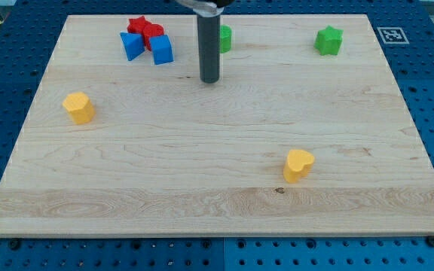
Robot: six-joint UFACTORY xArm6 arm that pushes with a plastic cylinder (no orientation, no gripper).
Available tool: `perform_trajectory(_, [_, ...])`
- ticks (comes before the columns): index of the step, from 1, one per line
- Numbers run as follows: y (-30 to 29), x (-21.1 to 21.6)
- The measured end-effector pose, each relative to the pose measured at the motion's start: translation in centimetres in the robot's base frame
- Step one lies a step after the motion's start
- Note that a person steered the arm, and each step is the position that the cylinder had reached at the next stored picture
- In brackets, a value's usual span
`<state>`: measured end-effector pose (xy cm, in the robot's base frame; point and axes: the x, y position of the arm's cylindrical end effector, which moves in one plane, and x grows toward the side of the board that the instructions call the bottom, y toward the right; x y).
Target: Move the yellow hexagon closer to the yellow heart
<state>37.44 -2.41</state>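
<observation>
The yellow hexagon (pixel 78 107) sits near the board's left edge, about halfway up. The yellow heart (pixel 297 164) sits at the lower right of the middle. They are far apart. My tip (pixel 210 79) rests on the board in the upper middle, well to the right of and above the hexagon, and above and left of the heart. It touches no block.
Two blue blocks (pixel 132 45) (pixel 162 50) and two red blocks (pixel 146 31) cluster at the top left of my tip. A green block (pixel 224 38) sits just behind the rod. A green star (pixel 328 41) sits at the top right. The wooden board (pixel 217 203) lies on a blue perforated table.
</observation>
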Motion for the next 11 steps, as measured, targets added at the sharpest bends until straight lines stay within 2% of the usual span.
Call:
perform_trajectory(1, [-1.8,1.1])
perform_trajectory(4, [-8.6,-2.7])
perform_trajectory(6, [-15.4,-2.6])
perform_trajectory(7, [-18.2,-1.8])
perform_trajectory(9, [-22.3,2.7])
perform_trajectory(10, [-22.7,4.7])
perform_trajectory(11, [-20.4,4.9])
